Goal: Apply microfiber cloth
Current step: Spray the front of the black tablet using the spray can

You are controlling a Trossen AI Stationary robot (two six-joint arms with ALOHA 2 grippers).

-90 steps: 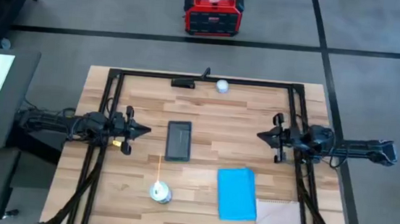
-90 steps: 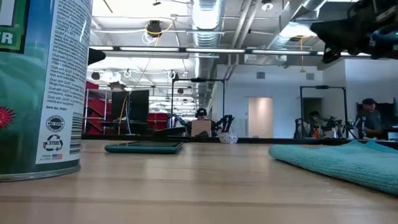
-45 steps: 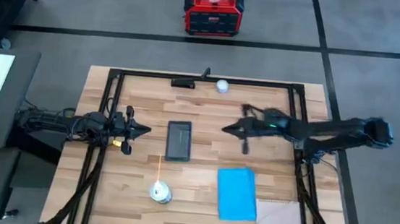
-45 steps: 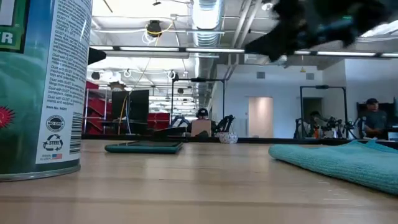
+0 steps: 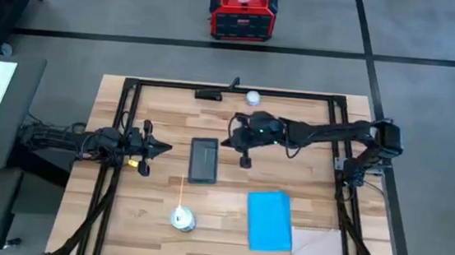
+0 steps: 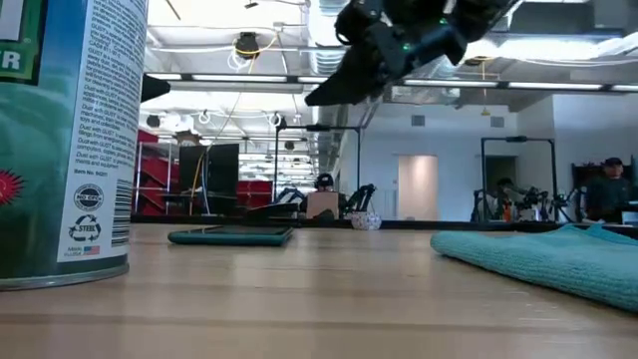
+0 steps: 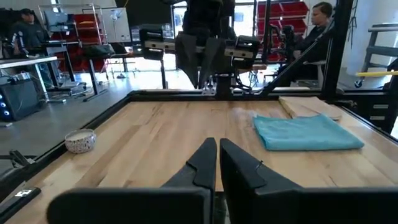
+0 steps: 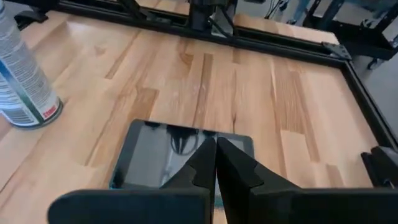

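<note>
The microfiber cloth [image 5: 270, 220] lay flat on the near right part of the wooden table [image 5: 290, 170], its right edge touching a pale beige sheet [image 5: 317, 248]. In the low view only the cloth's left part showed, and the spray can [image 6: 65, 140] at the left was cropped at the top. The right gripper [image 5: 231, 139] hung above the table just right of the dark tablet [image 5: 203, 159], fingers [image 8: 239, 171] pressed together with nothing between them; its wrist camera saw most of the tablet past them. The left gripper [image 5: 160, 146] waited at the table's left side, fingers likewise together and empty. A small patterned cup with a white top [image 5: 252, 97] sat at the far edge. Over the past second the right arm had swung from the table's right side toward the centre, reaching across to the tablet, while the left arm, cloth, tablet and can had not moved
</note>
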